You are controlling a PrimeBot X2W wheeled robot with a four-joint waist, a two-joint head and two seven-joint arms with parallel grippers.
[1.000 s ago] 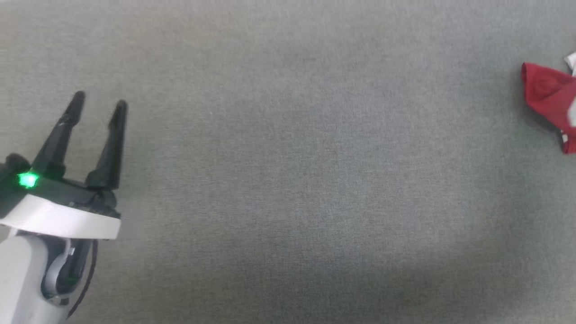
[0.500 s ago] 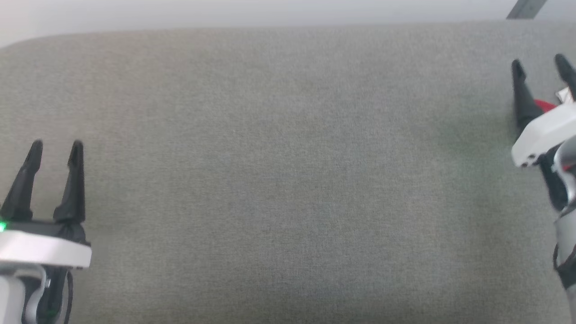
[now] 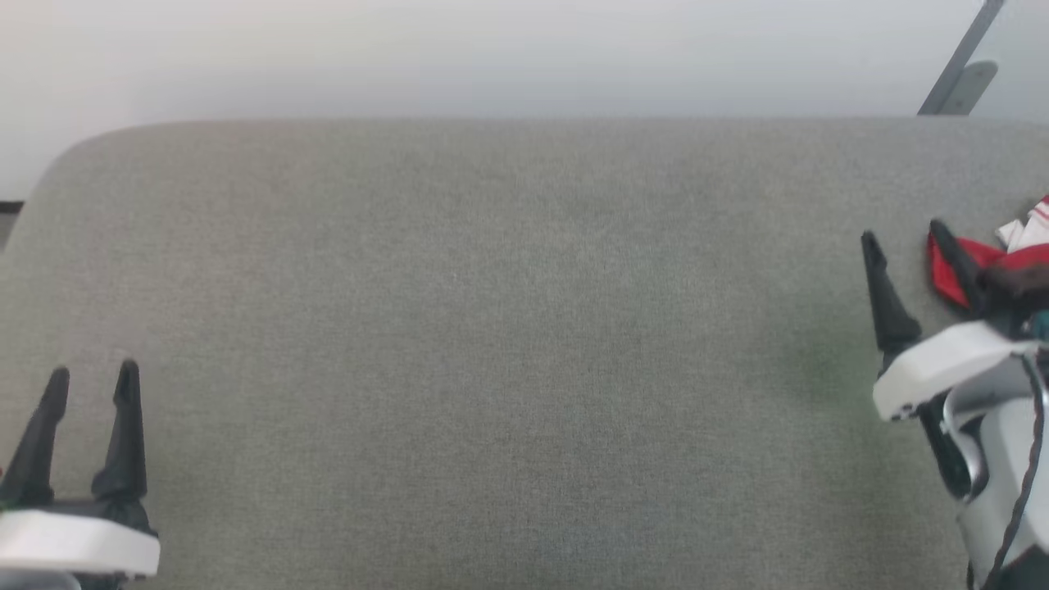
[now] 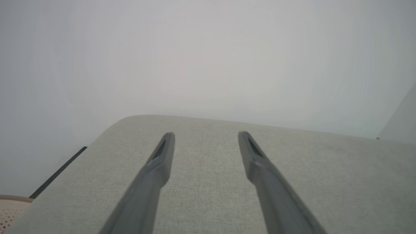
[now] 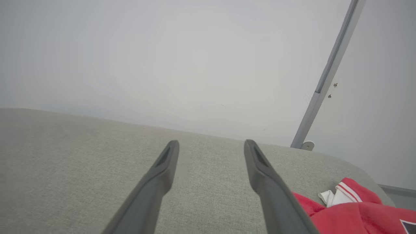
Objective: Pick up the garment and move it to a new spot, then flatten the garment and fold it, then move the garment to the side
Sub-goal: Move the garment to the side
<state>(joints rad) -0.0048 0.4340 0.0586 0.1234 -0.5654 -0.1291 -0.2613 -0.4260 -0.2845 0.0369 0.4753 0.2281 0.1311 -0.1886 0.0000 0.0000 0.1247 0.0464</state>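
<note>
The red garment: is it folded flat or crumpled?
Crumpled: the visible part of the garment lies bunched in uneven folds, not flat.

You've got the garment (image 3: 941, 279) bunched in a loose heap at the far right of the grey padded surface (image 3: 492, 328), near its back right corner, cut off by the head view's edge. Bright red cloth, crumpled, not flat, not folded. White sleeve part (image 5: 341, 196) with red stripes pokes up out of the heap. Bit of dark-and-white lettering (image 5: 408, 225) at the right wrist view's lower corner, unreadable.
</note>
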